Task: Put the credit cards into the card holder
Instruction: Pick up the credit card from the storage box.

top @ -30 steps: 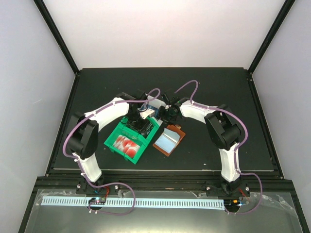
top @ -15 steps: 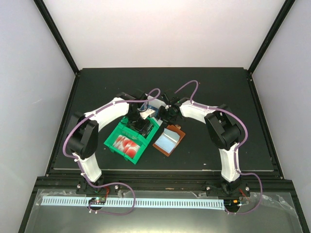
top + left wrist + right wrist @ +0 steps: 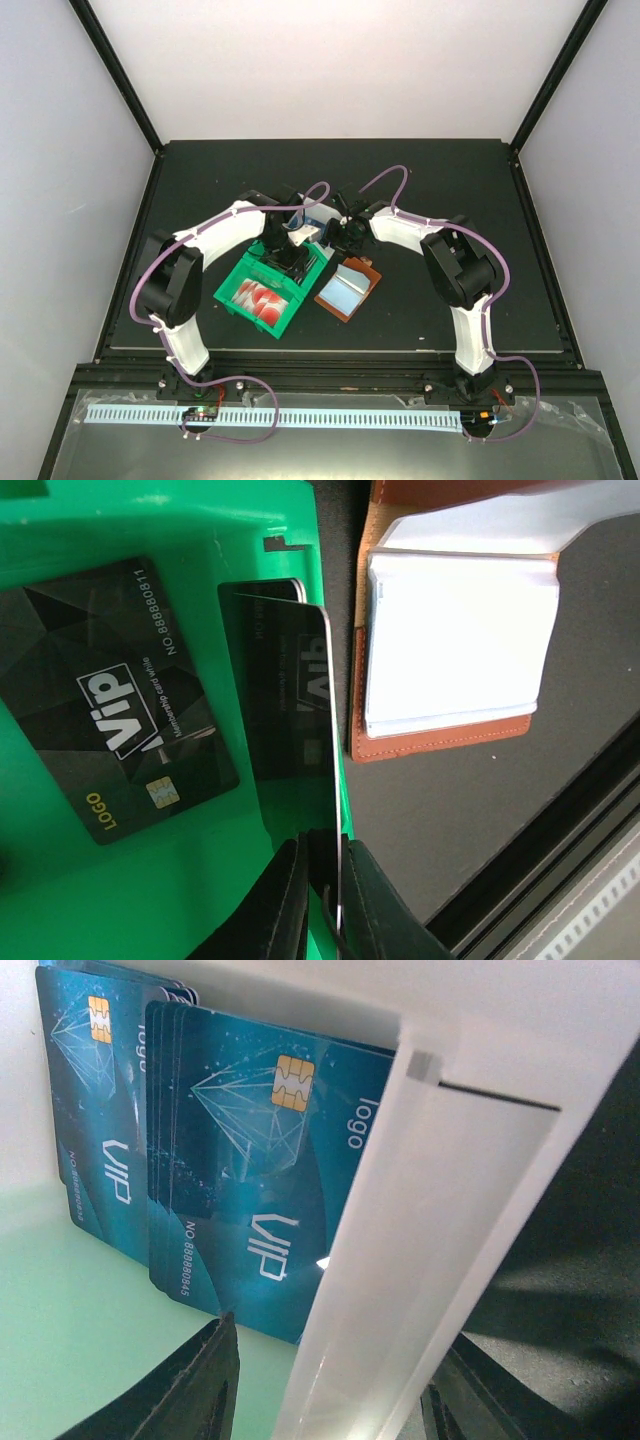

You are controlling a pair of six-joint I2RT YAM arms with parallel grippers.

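Black tabletop (image 3: 450,180); card holder (image 3: 455,640) partly off-frame

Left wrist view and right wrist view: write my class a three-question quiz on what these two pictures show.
1. True or false: the left gripper has its fingers slightly open around the end of a black card.
2. Which colour are the cards in front of the right gripper? A red, B blue, C black.
3. Fill in: the wallet lies ___ beside the green tray.
Key: 1 true; 2 B; 3 open.
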